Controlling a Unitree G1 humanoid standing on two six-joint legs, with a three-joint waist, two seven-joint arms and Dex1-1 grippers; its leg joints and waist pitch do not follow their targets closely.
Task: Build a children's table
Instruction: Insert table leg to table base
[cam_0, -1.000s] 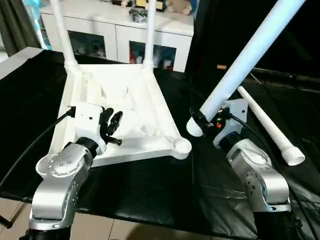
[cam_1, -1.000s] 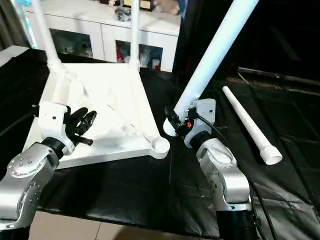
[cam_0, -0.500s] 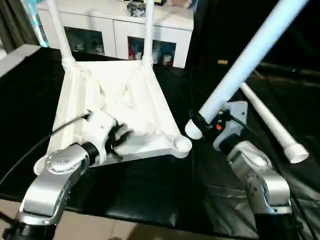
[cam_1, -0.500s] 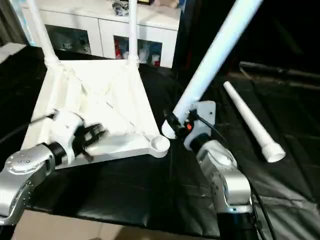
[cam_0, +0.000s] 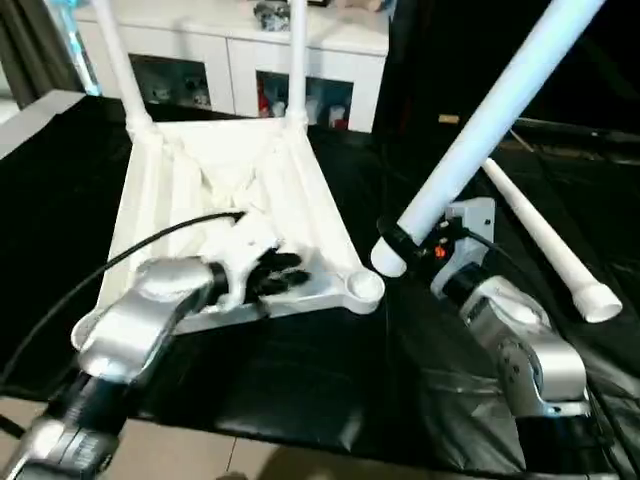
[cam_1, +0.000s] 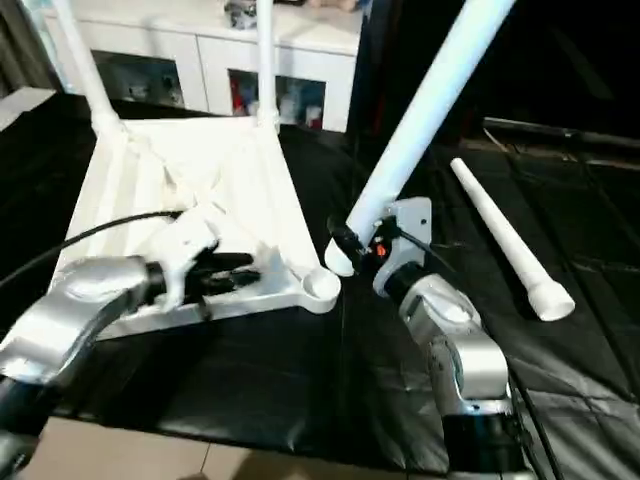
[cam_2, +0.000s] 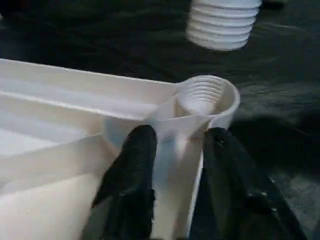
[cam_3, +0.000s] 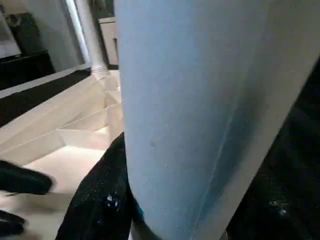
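so the table top (cam_0: 230, 190) lies upside down on the black-covered desk (cam_0: 300, 370), ribbed underside up, toward the desk's left side. two legs (cam_0: 297, 60) already stand upright in the two far corner sockets, just in front of the white cabinet (cam_0: 330, 60) behind the desk's far edge. near right corner socket (cam_0: 360, 288) is empty, threads visible inside it in the left wrist view.

left gripper (cam_0: 272, 277) is at the top's near edge, just beside that empty socket. its two black fingers (cam_2: 131, 185) stand a narrow gap apart, straddling a white rib of the top by the socket; can't tell if they actually pinch it.

right gripper (cam_0: 400, 245) is clamped on the third leg (cam_0: 480, 125) close to its threaded end, leg tilted up and away to the right. the threaded end hangs just beside the empty socket, apart from it.

fourth leg (cam_0: 545, 245) lies flat on the desk's right side, well apart from the top, wide end toward the near edge.
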